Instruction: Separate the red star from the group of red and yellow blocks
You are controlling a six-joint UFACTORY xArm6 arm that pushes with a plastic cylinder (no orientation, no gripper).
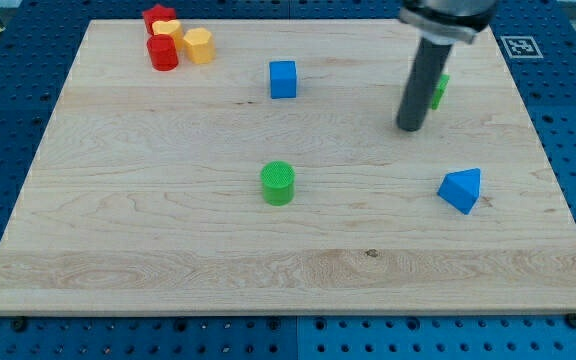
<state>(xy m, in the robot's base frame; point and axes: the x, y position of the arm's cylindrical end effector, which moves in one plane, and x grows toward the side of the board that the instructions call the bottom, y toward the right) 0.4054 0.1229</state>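
red star [157,16]: view's top-left, bench [168,250] edge, touching yellow blocks [190,42] & red cylinder [163,53].
my tip [409,126]: far right, beside green block [439,90].
pincer: none, bare rod.
handling: prob. light, rigid, slides easy; push a flat side.

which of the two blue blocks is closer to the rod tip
The blue triangular block, at the view's right below my tip. The blue cube sits farther off toward the view's left.

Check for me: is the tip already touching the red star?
No: my tip is far off at the view's right, beside a green block, while the red star sits in its cluster at the top left.
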